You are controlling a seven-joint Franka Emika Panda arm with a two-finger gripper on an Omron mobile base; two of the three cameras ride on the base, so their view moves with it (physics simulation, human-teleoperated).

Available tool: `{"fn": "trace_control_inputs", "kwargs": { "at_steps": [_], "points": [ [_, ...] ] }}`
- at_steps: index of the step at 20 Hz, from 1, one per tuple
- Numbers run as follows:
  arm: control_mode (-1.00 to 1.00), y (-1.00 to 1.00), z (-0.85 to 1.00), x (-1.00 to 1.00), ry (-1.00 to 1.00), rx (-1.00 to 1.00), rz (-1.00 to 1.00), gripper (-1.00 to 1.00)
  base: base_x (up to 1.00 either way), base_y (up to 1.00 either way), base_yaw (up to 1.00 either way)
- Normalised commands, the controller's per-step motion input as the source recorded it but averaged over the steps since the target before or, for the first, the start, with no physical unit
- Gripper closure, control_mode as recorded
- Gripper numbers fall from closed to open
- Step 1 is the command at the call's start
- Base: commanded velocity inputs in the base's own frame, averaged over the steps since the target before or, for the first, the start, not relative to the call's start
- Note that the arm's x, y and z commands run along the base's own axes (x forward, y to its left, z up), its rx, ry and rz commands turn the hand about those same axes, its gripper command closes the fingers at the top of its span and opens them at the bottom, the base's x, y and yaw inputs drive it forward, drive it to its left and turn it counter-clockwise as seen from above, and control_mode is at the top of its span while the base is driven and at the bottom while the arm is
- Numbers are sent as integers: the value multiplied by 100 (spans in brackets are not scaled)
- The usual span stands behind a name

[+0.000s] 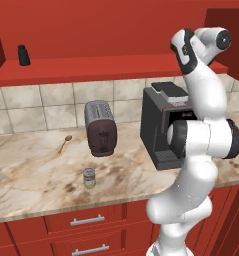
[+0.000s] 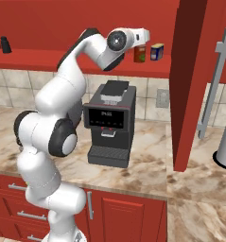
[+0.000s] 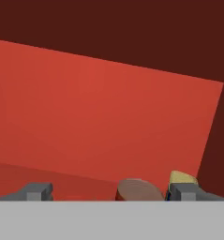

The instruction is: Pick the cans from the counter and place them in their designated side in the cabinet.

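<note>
A silvery can (image 1: pixel 89 178) with a pale label stands on the marble counter (image 1: pixel 36 175), near its front edge. A dark red can (image 2: pixel 139 54) stands on the open shelf of the red cabinet (image 1: pixel 106 67), at the right end. My arm is raised to that shelf. In the hand view my gripper (image 3: pixel 111 192) is open, and the dark red can's top (image 3: pixel 139 190) sits low between the fingertips, nearer the right one, with a gap on both sides. Nothing is held.
A blue-and-yellow can (image 2: pixel 157 51) stands just right of the dark red one. A black shaker (image 1: pixel 23 55) sits at the shelf's left end. On the counter are a toaster (image 1: pixel 100 127), a spoon (image 1: pixel 66 142) and a black coffee machine (image 2: pixel 109 123). A red cabinet panel (image 2: pixel 195 80) hangs right of the arm.
</note>
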Motion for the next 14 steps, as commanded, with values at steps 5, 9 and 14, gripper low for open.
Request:
{"fn": "trace_control_inputs", "kwargs": {
  "at_steps": [5, 9, 14],
  "points": [
    [-100, 55, 0, -65, -6, -2, 3, -100, 0, 0, 0],
    [-100, 47, 1, -68, 1, -2, 4, -100, 0, 0, 0],
    [-100, 42, 6, -66, 10, 0, 5, -100, 0, 0, 0]
  ]
}}
